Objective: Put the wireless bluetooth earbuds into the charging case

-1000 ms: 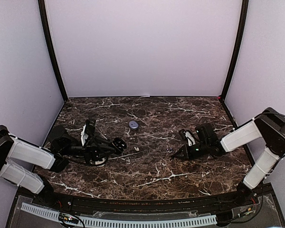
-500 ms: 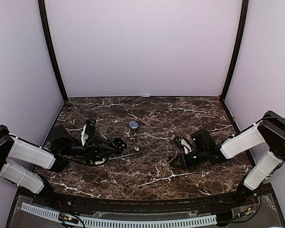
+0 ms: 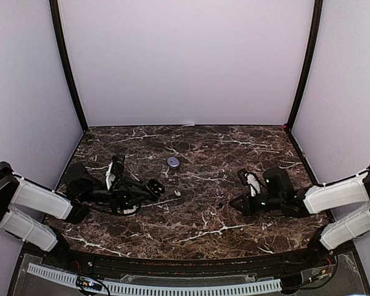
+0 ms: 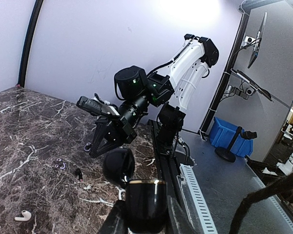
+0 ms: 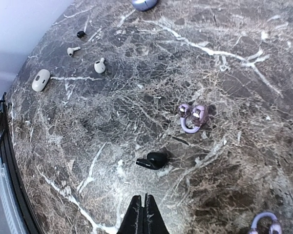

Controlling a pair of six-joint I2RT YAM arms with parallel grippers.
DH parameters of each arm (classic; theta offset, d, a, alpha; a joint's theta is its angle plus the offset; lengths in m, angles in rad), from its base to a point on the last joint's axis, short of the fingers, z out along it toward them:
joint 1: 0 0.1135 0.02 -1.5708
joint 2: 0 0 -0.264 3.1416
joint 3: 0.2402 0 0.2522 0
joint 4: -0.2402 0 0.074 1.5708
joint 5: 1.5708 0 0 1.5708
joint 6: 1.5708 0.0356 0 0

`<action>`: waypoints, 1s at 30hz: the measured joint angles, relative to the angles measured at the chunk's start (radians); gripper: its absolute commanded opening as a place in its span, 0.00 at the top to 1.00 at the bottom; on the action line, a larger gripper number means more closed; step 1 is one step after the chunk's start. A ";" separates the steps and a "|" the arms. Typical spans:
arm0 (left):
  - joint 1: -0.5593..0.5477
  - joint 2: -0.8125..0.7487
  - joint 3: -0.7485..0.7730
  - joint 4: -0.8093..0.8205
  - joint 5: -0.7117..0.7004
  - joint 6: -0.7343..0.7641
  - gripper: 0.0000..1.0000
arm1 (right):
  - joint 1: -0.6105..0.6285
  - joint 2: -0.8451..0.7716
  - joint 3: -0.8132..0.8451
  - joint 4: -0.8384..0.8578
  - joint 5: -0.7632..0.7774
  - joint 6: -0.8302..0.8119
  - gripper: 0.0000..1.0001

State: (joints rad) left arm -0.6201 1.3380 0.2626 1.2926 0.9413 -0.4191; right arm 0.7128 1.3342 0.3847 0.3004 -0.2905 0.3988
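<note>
Looking from above, the left gripper (image 3: 149, 187) holds a black case (image 3: 156, 183) well apart from the right gripper (image 3: 233, 203), whose jaws are pressed together and empty; a long carry between them could drop an earbud. On the left wrist, the case sits clamped between the fingers (image 4: 178, 222), lid (image 4: 119, 166) open; a knock could twist it loose. On the right wrist, the black earbud (image 5: 154, 160) lies just ahead of the closed tips; descending unopened would shove it along the table (image 5: 244, 73).
</note>
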 measured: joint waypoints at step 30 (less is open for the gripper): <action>0.000 0.004 0.000 0.004 -0.002 0.000 0.77 | -0.005 -0.048 -0.210 0.544 0.116 -0.207 0.19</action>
State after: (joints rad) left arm -0.6201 1.3418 0.2626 1.2964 0.9394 -0.4187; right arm 0.7078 1.2858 0.1749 0.8444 -0.1741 0.1917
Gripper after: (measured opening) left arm 0.272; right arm 0.824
